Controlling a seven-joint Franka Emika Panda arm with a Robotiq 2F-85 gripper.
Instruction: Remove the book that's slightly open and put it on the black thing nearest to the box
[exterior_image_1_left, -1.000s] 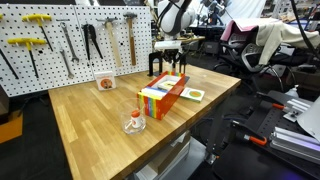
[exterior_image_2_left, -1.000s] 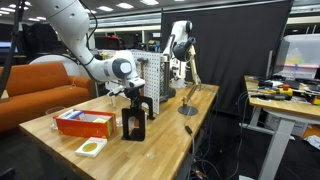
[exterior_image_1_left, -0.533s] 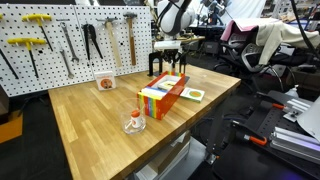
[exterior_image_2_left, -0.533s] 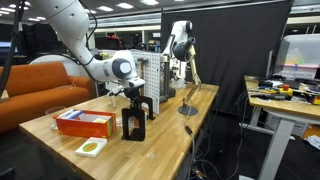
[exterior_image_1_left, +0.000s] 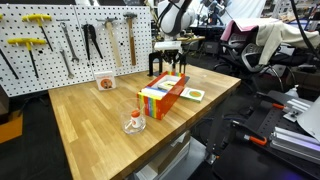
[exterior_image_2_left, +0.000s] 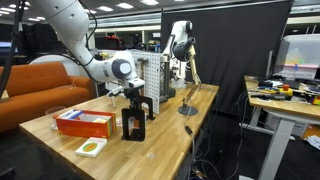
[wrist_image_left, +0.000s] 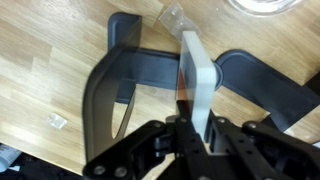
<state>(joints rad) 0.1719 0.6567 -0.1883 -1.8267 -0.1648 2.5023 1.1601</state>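
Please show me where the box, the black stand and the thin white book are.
box (exterior_image_1_left: 158, 103): in an exterior view, on its striped long side.
black stand (wrist_image_left: 106, 90): wrist view, on its curved left arm.
book (wrist_image_left: 200, 75): wrist view, on its white cover.

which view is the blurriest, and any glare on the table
Wrist view: the gripper is fairly sharp, close to the lens, while the book and the black stand look blurred. In both exterior views the picture is low in detail but evenly lit; the table shows only a soft sheen, no hard glare.
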